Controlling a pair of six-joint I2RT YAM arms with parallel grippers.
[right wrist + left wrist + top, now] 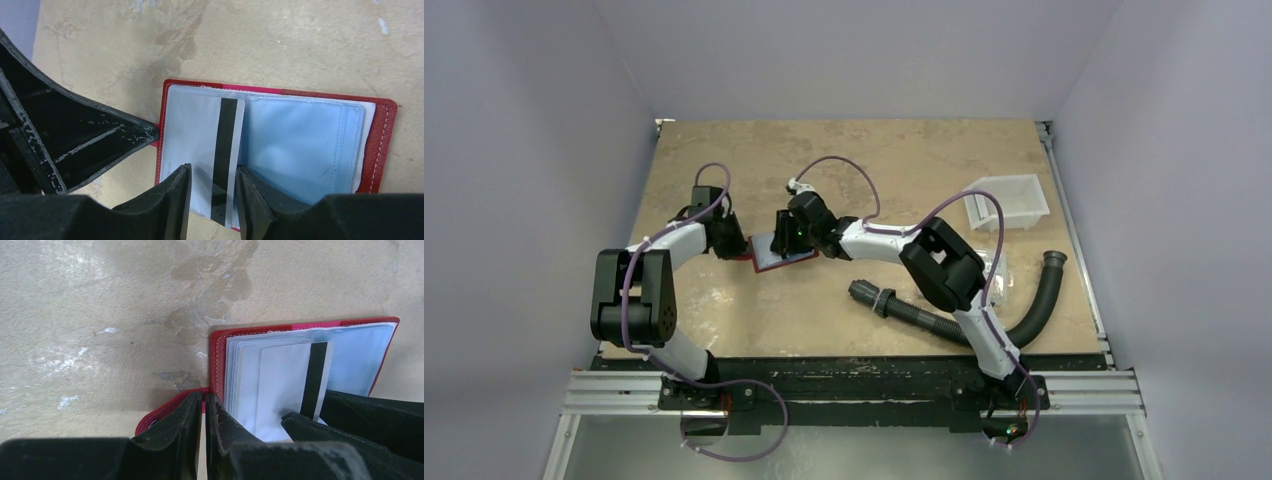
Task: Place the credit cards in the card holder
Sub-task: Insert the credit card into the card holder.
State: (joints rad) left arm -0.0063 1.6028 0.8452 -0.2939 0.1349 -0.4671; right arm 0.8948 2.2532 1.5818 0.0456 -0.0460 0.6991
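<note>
Our right gripper (212,170) hangs over the task's things with its jaws parted. Nothing is pinched between them: in the gap we see the face of a thin, pale grey credit card (200,135) with a black stripe running down its length. The card lies flat, and one fingertip (182,175) covers its left margin. We cannot tell whether the fingertips press on the card or only hover just above it.

The card rests on the left half of a small red folding card holder (382,145), which is spread flat with its clear plastic sleeves (300,145) facing up. We cannot make out whether the card has gone inside a sleeve or only lies on top of one.

Our left gripper (204,396) sits at the holder's outer left edge. Its jaws are clenched almost together, and the red cover edge is nipped in the narrow slit between them. A rounded red tab (155,420) shows just beside the left finger.

The holder lies on a mottled beige table (874,160), left of centre, between the two grippers. Well apart, towards the far right, stands a white plastic tray (1007,200). A black corrugated hose (924,315) curves along the near right side.
</note>
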